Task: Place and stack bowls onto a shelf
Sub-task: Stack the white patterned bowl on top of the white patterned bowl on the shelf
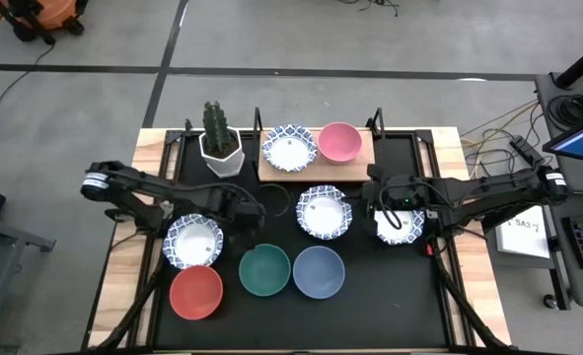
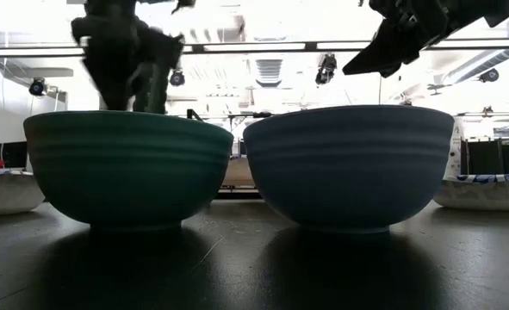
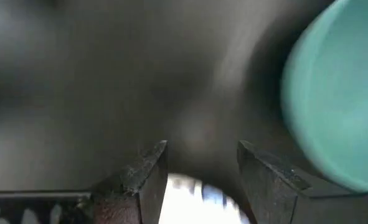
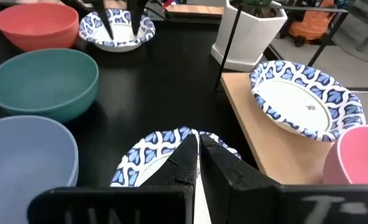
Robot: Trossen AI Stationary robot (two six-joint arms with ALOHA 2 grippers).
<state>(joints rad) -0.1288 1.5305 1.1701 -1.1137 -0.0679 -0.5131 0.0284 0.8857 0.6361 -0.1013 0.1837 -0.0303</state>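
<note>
The wooden shelf (image 1: 316, 166) at the far middle bears a white bowl with a blue patterned rim (image 1: 289, 148) and a pink bowl (image 1: 339, 141). On the black mat lie three more patterned bowls, left (image 1: 193, 240), middle (image 1: 324, 211) and right (image 1: 401, 225), and the red (image 1: 195, 292), green (image 1: 264, 270) and blue (image 1: 319, 271) bowls. My left gripper (image 3: 202, 168) is open and points down at the left patterned bowl's right rim (image 3: 196, 193). My right gripper (image 4: 199, 146) is shut and empty. It hangs above the mat between the middle and right patterned bowls. My left gripper's open fingers (image 4: 118, 22) come down from above at the left patterned bowl's rim (image 4: 143, 28), on the side nearest the green bowl. I cannot tell whether they touch it. The bowl rests on the mat.
A white faceted pot with a cactus (image 1: 220, 143) stands left of the shelf. Thin black posts (image 4: 233, 31) rise at the shelf's corners. The green bowl (image 2: 125, 168) and blue bowl (image 2: 349, 164) sit close together near the front. My right arm (image 1: 469, 192) passes over the right patterned bowl.
</note>
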